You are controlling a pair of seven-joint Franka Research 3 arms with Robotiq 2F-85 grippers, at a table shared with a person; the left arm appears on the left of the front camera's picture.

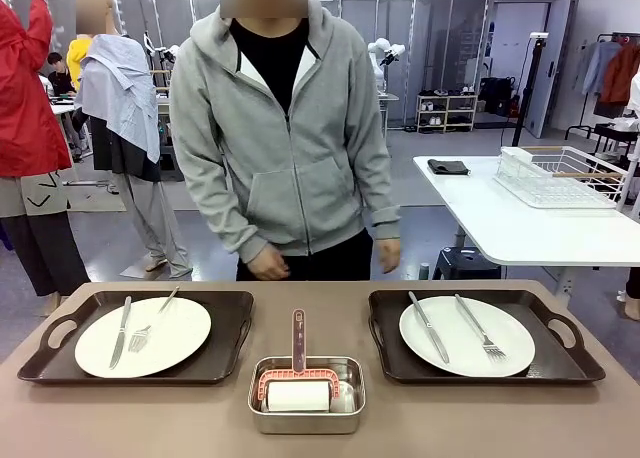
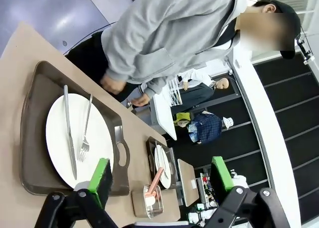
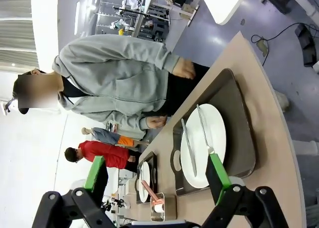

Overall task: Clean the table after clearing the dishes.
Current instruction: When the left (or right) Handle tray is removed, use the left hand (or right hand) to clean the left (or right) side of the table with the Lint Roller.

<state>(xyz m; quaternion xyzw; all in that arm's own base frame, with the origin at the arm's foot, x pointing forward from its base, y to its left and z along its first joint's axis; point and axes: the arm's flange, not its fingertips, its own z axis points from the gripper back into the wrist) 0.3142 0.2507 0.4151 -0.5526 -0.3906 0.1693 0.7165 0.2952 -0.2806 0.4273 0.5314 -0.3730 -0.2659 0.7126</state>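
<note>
Table [image 1: 130, 418] lay wide across the front view, long axis left to right, person [image 1: 285, 128] standing at its far edge with both hands hanging just above the rim. Left gripper [image 2: 162, 180] was held off the top near the left end, jaws spread wide, nothing between them. Right gripper [image 3: 155, 178] was the same near the right end, spread and empty.

Left tray [image 1: 230, 323] and right tray [image 1: 560, 363] sat well apart, long sides parallel to the table's. Each wrist view showed its own tray partly behind one green pad.

Left plate [image 1: 170, 343] and right plate [image 1: 465, 353] each lay centred on a tray.

Steel pan [image 1: 306, 418] sat between the trays at the near edge, holding a pink-framed roller [image 1: 297, 393] with its handle pointing toward the person.

Each plate carried a knife [image 1: 121, 330] and a fork [image 1: 150, 323] running near to far, fork tines nearest the robot
</note>
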